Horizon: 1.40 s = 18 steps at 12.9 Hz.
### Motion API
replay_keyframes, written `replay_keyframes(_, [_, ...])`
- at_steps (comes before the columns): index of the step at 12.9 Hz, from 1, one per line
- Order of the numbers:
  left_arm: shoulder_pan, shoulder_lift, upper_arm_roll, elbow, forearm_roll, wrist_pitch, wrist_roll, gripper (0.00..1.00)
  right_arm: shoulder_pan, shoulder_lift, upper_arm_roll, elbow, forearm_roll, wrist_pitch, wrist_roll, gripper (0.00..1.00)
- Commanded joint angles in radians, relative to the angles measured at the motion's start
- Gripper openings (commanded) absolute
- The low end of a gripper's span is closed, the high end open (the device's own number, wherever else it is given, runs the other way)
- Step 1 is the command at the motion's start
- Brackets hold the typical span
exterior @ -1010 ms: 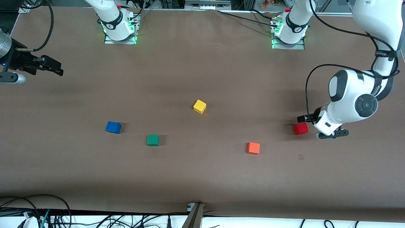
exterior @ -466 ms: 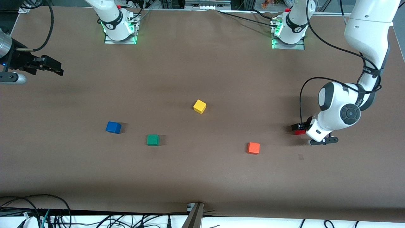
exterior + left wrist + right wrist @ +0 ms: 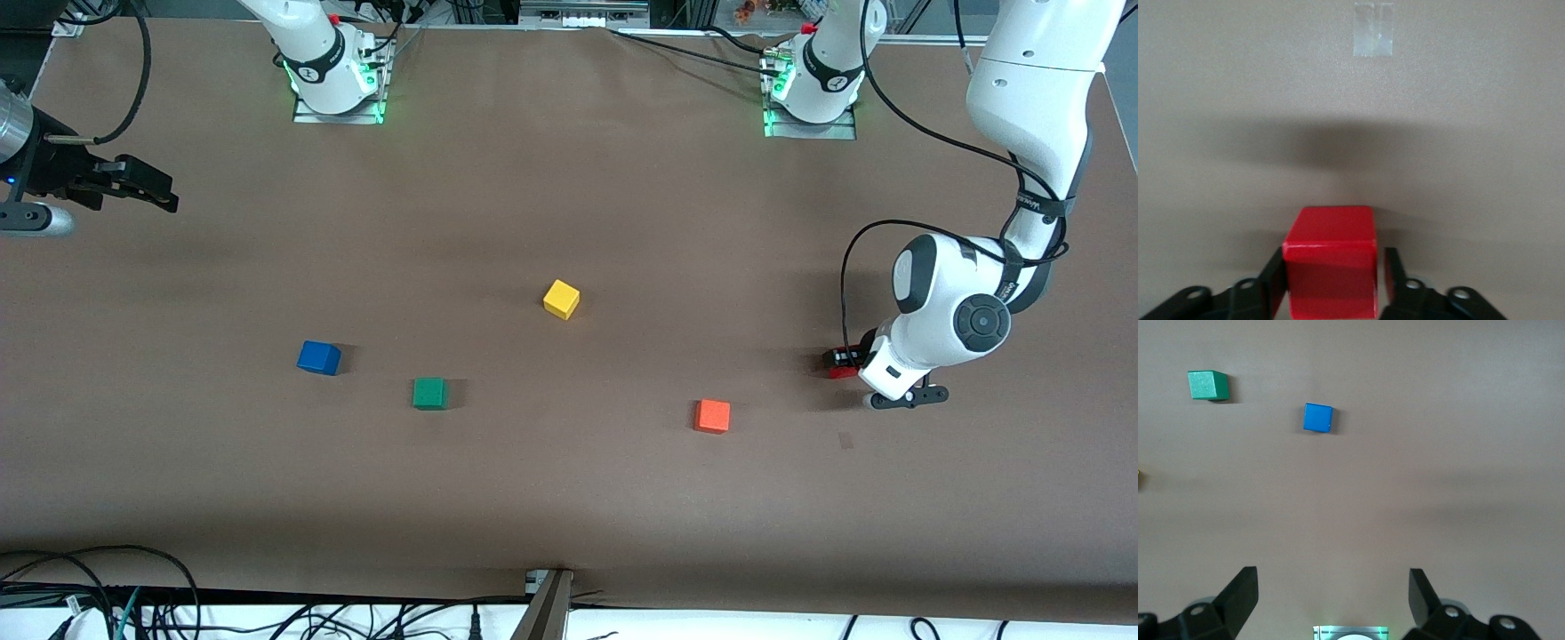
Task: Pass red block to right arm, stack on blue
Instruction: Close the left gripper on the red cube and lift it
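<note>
The left gripper (image 3: 1331, 283) is closing around the red block (image 3: 1331, 260), mostly hidden under its wrist from the front, while the right gripper (image 3: 1331, 593) waits wide open, well apart from the block.

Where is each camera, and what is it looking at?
Front view: high across the table, facing both arms and all the cubes.
Left wrist view: on the left arm's wrist, looking down at the red block in the left gripper.
Right wrist view: on the right arm's wrist, over the blue cube and green cube, open right gripper showing.
Shared: front and left wrist views both show the red block.
</note>
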Motion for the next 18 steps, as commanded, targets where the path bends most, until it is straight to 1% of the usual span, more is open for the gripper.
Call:
replay_keyframes(1, [0.009, -0.003, -0.001, 0.01, 0.031, -0.01, 0.051, 0.01, -0.002, -0.002, 0.0, 0.012, 0.016, -0.017, 0.009, 1.0])
replay_keyframes(3, [0.014, -0.006, -0.003, 0.01, 0.031, -0.015, 0.102, 0.0, -0.002, -0.002, 0.0, 0.012, 0.016, -0.017, 0.009, 1.0])
replay_keyframes(5, [0.054, -0.011, -0.006, 0.017, 0.031, -0.018, 0.196, 0.0, -0.002, -0.002, -0.002, 0.012, 0.016, -0.017, 0.009, 1.0])
replay_keyframes(6, [0.055, -0.018, -0.007, 0.019, 0.03, -0.019, 0.225, 0.0, -0.002, -0.002, -0.002, 0.012, 0.016, -0.017, 0.009, 1.0])
replay_keyframes(9, [0.052, -0.061, -0.021, 0.025, 0.025, -0.047, 0.235, 0.0, -0.002, -0.001, -0.002, 0.012, 0.023, -0.017, 0.009, 1.0])
replay_keyframes(11, [0.054, -0.096, -0.071, 0.027, 0.021, -0.083, 0.297, 0.0, -0.004, 0.004, -0.003, 0.011, 0.023, -0.017, 0.006, 1.0])
replay_keyframes(13, [0.057, -0.126, -0.096, 0.028, 0.007, -0.09, 0.382, 0.0, -0.005, 0.005, -0.003, 0.011, 0.026, -0.015, 0.003, 1.0])
replay_keyframes(14, [0.058, -0.138, -0.113, 0.033, -0.025, -0.09, 0.449, 0.0, -0.01, 0.01, -0.005, 0.012, 0.063, 0.001, -0.006, 1.0])
replay_keyframes(15, [0.061, -0.144, -0.115, 0.045, -0.074, -0.096, 0.528, 0.0, -0.019, 0.031, -0.008, 0.014, 0.121, 0.002, -0.011, 1.0])
replay_keyframes(17, [0.065, -0.147, -0.116, 0.06, -0.195, -0.107, 0.697, 0.0, -0.031, 0.062, -0.034, 0.014, 0.233, -0.015, -0.012, 1.0])
replay_keyframes(18, [0.069, -0.146, -0.116, 0.062, -0.261, -0.107, 0.785, 0.0, -0.033, 0.08, -0.04, 0.014, 0.258, -0.017, -0.014, 1.0])
